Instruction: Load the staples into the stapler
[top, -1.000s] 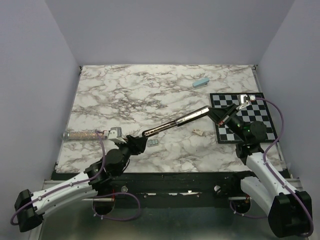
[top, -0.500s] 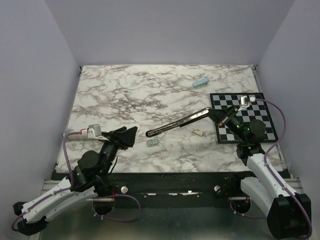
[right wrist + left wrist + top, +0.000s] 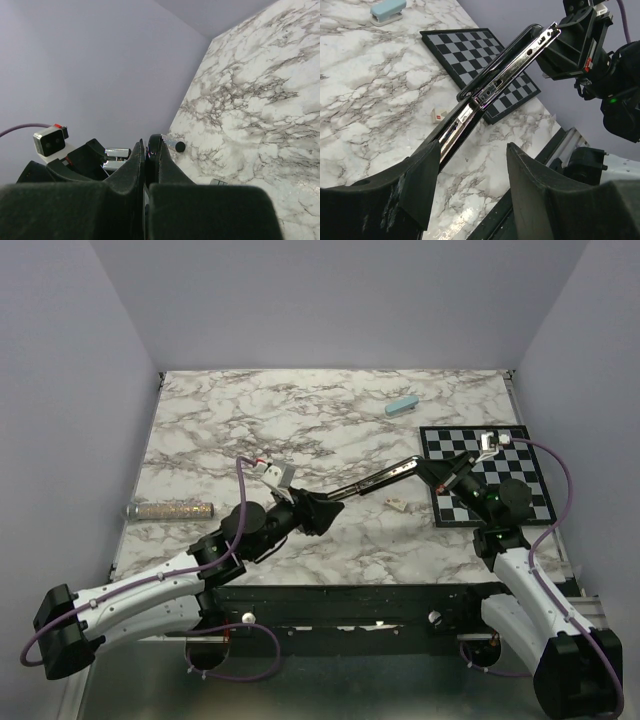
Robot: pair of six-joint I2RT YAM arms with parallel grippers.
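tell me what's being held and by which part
The right gripper grips the stapler at its end nearest the chessboard; the left gripper is open, holding nothing.

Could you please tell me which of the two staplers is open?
The black stapler, gripped at one end by the right end effector, is open with its silvery channel exposed; the small light-blue stapler sits closed, farther from the arms.

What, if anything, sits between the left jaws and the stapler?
Nothing visible. In the left wrist view the left gripper has its jaws open, and the stapler runs its silvery channel slantwise down behind the jaw on the left of the picture. The right gripper clamps the stapler's far end, clear of that path.
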